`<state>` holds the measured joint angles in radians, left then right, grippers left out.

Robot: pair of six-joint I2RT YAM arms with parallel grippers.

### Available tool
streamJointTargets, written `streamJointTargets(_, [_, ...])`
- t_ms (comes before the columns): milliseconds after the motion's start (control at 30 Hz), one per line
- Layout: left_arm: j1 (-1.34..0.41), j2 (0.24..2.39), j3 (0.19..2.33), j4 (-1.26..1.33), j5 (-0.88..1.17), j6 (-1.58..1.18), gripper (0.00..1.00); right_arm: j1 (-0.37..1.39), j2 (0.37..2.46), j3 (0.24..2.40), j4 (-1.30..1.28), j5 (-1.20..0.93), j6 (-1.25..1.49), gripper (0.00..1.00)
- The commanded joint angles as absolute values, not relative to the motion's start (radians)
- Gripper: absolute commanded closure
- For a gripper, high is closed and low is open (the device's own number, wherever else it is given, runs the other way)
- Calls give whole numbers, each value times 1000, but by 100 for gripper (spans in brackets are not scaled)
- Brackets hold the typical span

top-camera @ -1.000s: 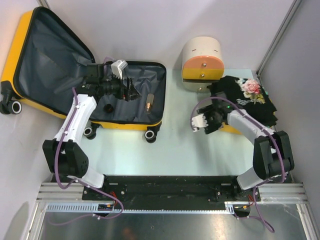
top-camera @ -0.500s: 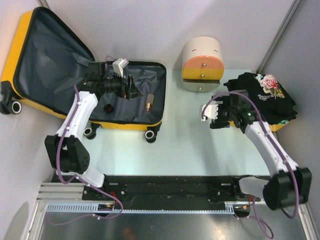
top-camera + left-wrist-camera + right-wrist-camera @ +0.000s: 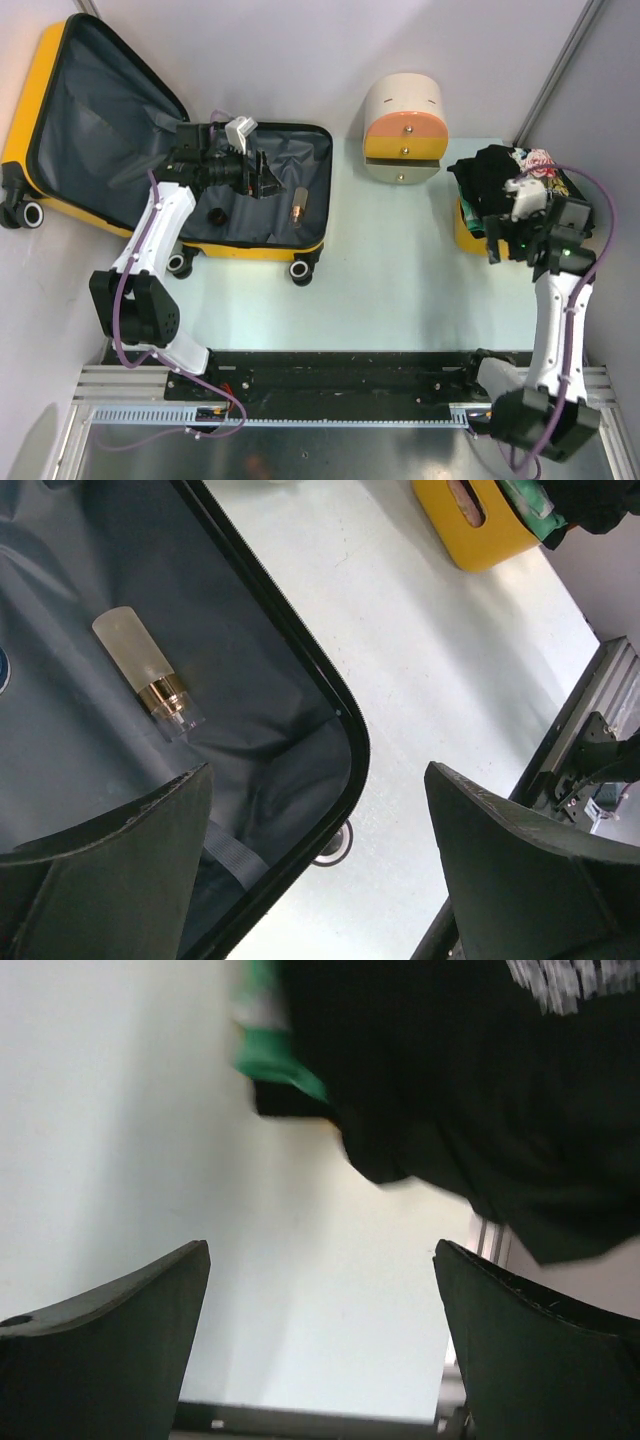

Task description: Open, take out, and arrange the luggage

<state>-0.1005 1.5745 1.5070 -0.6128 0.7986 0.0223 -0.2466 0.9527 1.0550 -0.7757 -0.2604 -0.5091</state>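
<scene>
The luggage (image 3: 100, 130), a yellow hard-shell suitcase, lies open at the left, its lid leaning against the left wall. On its dark grey lining lie a frosted bottle with a gold collar (image 3: 300, 205) and a small black round thing (image 3: 215, 215). My left gripper (image 3: 262, 180) is open and empty above the lining, left of the bottle. In the left wrist view the gripper (image 3: 320, 880) straddles the black zipper rim (image 3: 300, 650), with the bottle (image 3: 145, 670) ahead. My right gripper (image 3: 505, 240) is open and empty at the right, beside black clothing (image 3: 480, 1090).
A small yellow bin (image 3: 465, 232) at the right edge holds black clothing with a flower print (image 3: 535, 160) and something green (image 3: 270, 1060). A cream-and-orange drawer cabinet (image 3: 403, 125) stands at the back. A suitcase wheel (image 3: 335, 855) rests on the pale table (image 3: 400, 260).
My right arm has swung from the table's middle to the right edge, and the black clothing has shifted a little to the right on the bin. The left arm has hardly moved.
</scene>
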Motion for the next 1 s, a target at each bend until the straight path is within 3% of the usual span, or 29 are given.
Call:
streamJointTargets(0, [-103,1581,1572,-600,841,6,10,-497,1029,1031,-913,-319,-564,1])
streamJointTargets(100, [-103,1585,1577,-601,833,-17,10,-691,1058,983,-867,-389,-667,1])
streamJointTargets(267, [-101,1594,1571,-600,827,-17,10,-753,1173,862,-610,-455,-692,2])
streamJointTargets(633, [-87,1575,1552,-600,761,-3,7,-499,1454,871,-18,-328,-319,2])
streamJointTargets(967, [-80,1577,1506,-609,710,44,7,-428,1801,1176,207,-268,-143,3])
